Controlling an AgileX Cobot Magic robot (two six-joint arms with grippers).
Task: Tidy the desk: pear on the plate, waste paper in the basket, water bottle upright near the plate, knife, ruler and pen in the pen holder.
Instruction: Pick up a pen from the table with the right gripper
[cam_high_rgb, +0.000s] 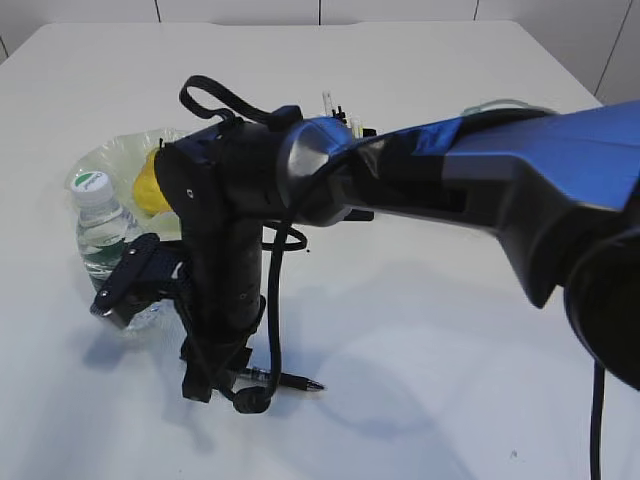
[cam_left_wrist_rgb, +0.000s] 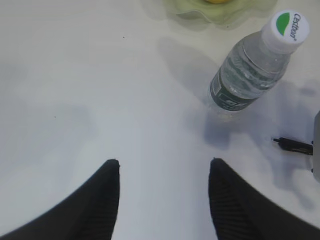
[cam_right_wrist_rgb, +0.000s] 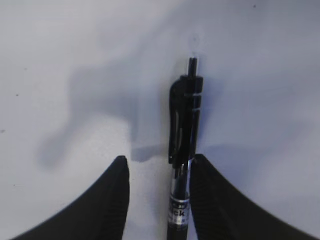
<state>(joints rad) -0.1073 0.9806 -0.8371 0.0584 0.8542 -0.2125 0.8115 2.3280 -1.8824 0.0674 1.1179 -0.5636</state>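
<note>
A black pen lies on the white desk between the fingers of my right gripper. The gripper is open; the pen rests against its right finger, with a gap on the left. From outside, the right gripper points straight down over the pen. My left gripper hangs open and empty over bare desk. The water bottle stands upright beside the plate, which holds the pear. The basket's rim peeks over the blue arm. Waste paper is hidden; the pen holder and its contents show partly behind the arm.
The right arm's blue forearm stretches across the desk from the right and covers its middle. A clear strip pokes up behind the arm. The bottle stands close to the left of the right wrist.
</note>
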